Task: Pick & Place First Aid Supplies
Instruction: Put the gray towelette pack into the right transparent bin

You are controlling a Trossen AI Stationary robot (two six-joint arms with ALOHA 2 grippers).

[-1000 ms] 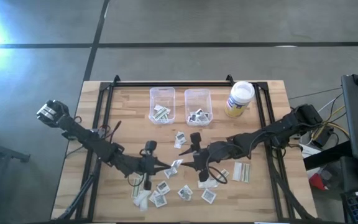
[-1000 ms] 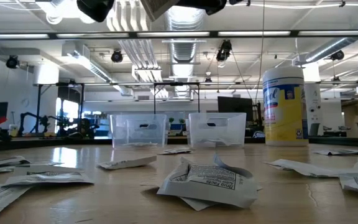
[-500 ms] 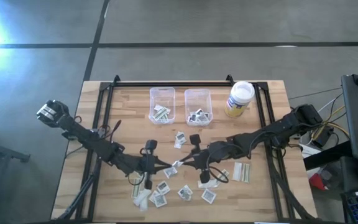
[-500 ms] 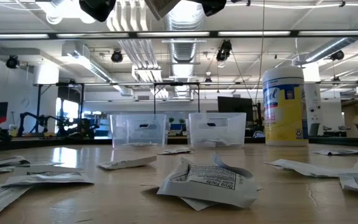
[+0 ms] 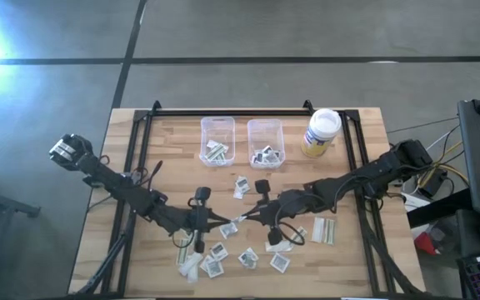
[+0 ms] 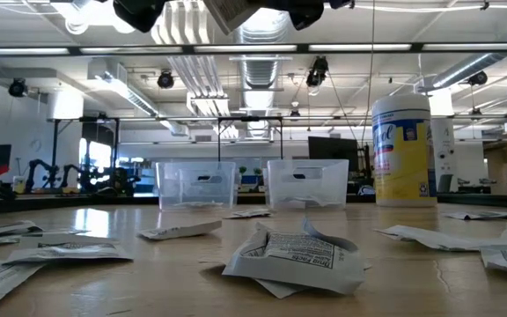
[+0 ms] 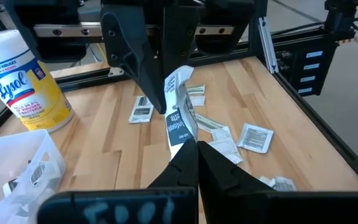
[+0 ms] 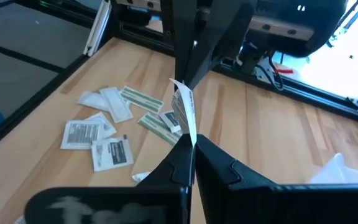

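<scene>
A small white printed packet (image 5: pixel 237 220) hangs in the air over the middle of the table, between my two grippers. My left gripper (image 5: pixel 228 222) comes at it from the table's left and my right gripper (image 5: pixel 245 218) from the right; both are shut on it. The left wrist view shows the packet (image 7: pixel 179 118) upright and creased. Several more packets (image 5: pixel 223 254) lie flat on the wood near the front edge, and pale strips (image 5: pixel 325 230) lie to the right. My left gripper pinches the packet's near lower edge (image 7: pixel 183 138) between its two fingers, slanting slightly down from the table's left. The packet stands upright above the fingertips, clear of the table. My right gripper pinches the opposite edge (image 8: pixel 187 132) between its two fingers, slanting down from the table's right. The packet is creased between the two holds.
Two clear bins (image 5: pixel 217 140) (image 5: pixel 265 142) with a few packets inside stand at the far middle. A white-lidded yellow jar (image 5: pixel 321 132) stands at the far right. Loose packets (image 5: pixel 242 185) lie just beyond the grippers. A black rail frame (image 5: pixel 144 142) borders the table.
My right gripper has shut on the packet that my left gripper holds up, rolling slightly as it did. Both arms have stayed in place, and the packet has stayed in the air.
</scene>
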